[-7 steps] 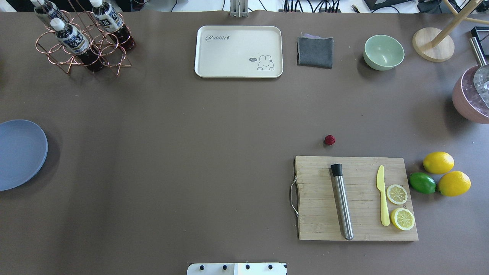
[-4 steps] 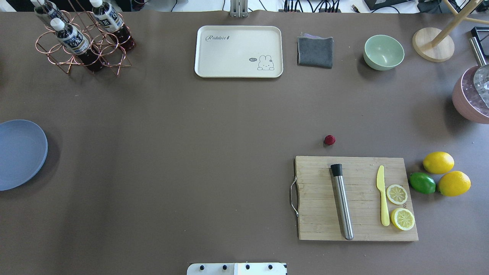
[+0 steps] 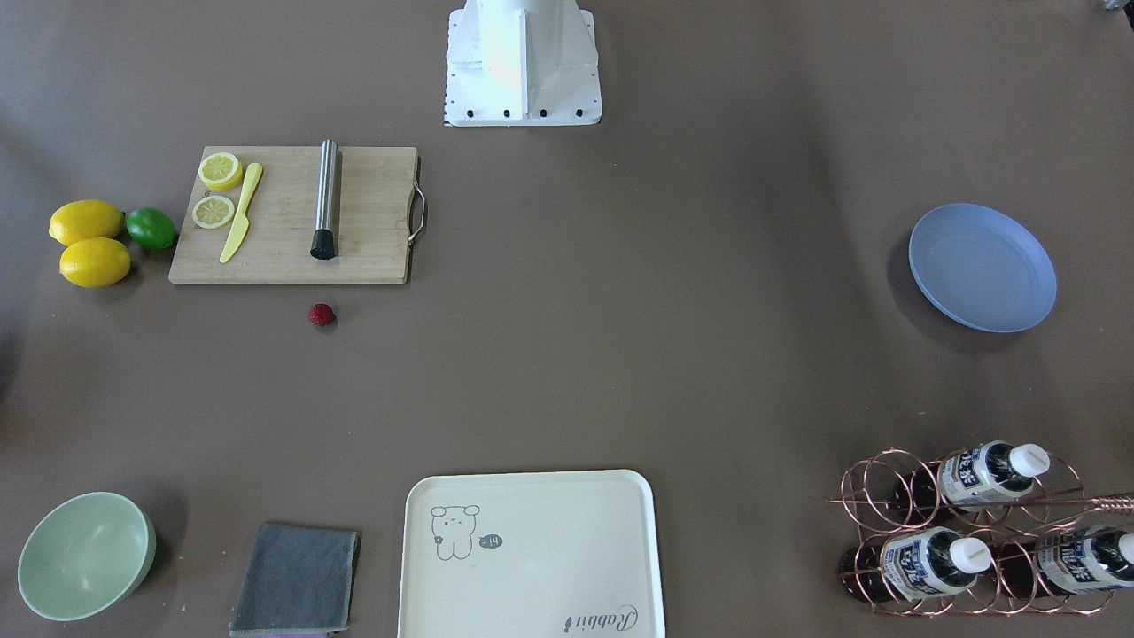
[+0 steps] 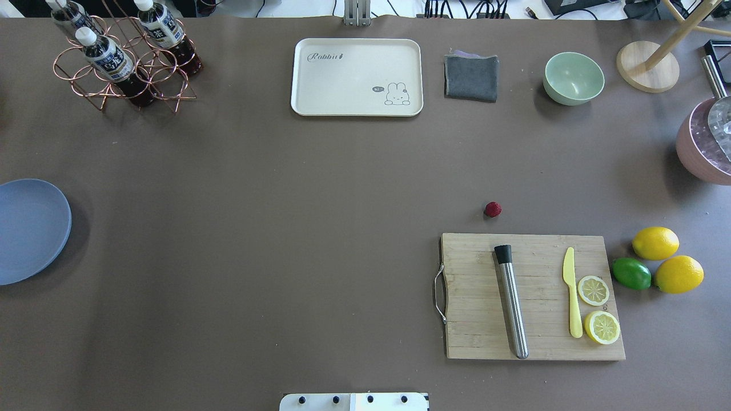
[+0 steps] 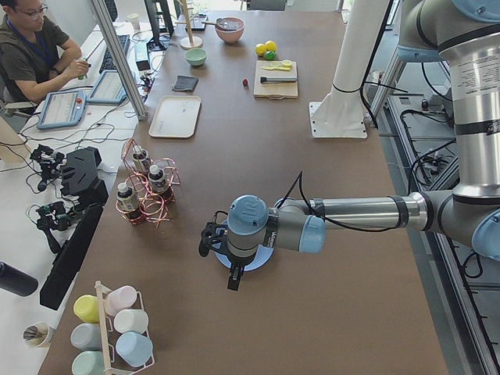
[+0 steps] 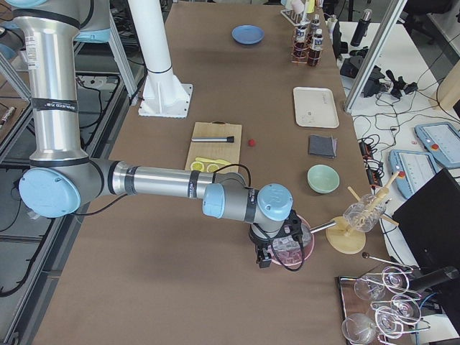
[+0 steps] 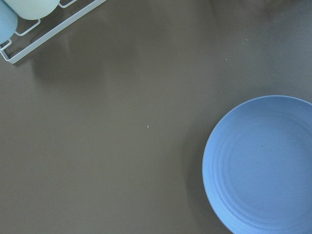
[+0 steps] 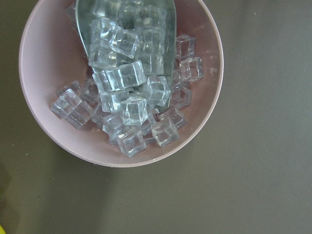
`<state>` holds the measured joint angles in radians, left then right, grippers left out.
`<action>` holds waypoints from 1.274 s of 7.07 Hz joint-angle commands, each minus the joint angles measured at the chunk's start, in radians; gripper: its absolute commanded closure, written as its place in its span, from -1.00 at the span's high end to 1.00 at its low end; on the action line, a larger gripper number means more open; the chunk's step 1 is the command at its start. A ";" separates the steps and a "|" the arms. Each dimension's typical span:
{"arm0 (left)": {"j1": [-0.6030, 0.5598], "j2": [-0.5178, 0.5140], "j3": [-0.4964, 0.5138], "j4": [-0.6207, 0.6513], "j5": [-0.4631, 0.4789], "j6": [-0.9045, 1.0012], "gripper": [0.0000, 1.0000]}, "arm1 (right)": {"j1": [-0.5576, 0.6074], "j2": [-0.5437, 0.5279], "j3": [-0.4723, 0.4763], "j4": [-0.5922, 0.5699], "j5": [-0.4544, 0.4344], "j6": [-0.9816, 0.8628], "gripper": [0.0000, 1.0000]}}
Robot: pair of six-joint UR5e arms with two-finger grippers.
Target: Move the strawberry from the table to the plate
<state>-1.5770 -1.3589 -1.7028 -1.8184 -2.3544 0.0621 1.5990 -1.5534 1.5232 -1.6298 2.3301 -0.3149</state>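
Left gripper point(image 5: 233, 273): seen only from the side, held at the plate point(image 7: 263, 161); whether the jaws are spread or pressed together cannot be told
Right gripper point(image 6: 264, 257): seen only from the side, held over the pink bowl point(image 8: 39, 58) of ice cubes point(image 8: 129, 78); jaw state cannot be told
Strawberry point(image 4: 493, 209): laid on the table point(image 4: 285, 200), just beyond the cutting board point(image 4: 474, 319), well apart from both grippers
Plate: set at the table's far left end, well apart from the strawberry

The left arm point(image 5: 359, 211) and right arm point(image 6: 154, 180) are silver tubes with pale-blue joint caps point(image 5: 248, 217), trailing black cables point(image 5: 294, 186). The white base point(image 3: 521, 62) shows dark screws point(image 3: 507, 113).
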 commanded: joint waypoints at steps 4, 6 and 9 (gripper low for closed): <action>0.270 -0.026 0.244 -0.453 0.087 -0.353 0.95 | -0.033 0.001 0.008 0.001 0.071 0.025 1.00; 0.336 -0.054 0.328 -0.577 0.087 -0.445 0.86 | -0.036 -0.002 0.008 0.002 0.106 0.020 1.00; 0.356 -0.080 0.353 -0.581 0.086 -0.447 0.70 | -0.039 -0.004 0.026 0.002 0.120 0.017 1.00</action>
<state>-1.2250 -1.4322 -1.3577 -2.3974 -2.2684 -0.3820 1.5600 -1.5555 1.5407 -1.6276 2.4454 -0.2968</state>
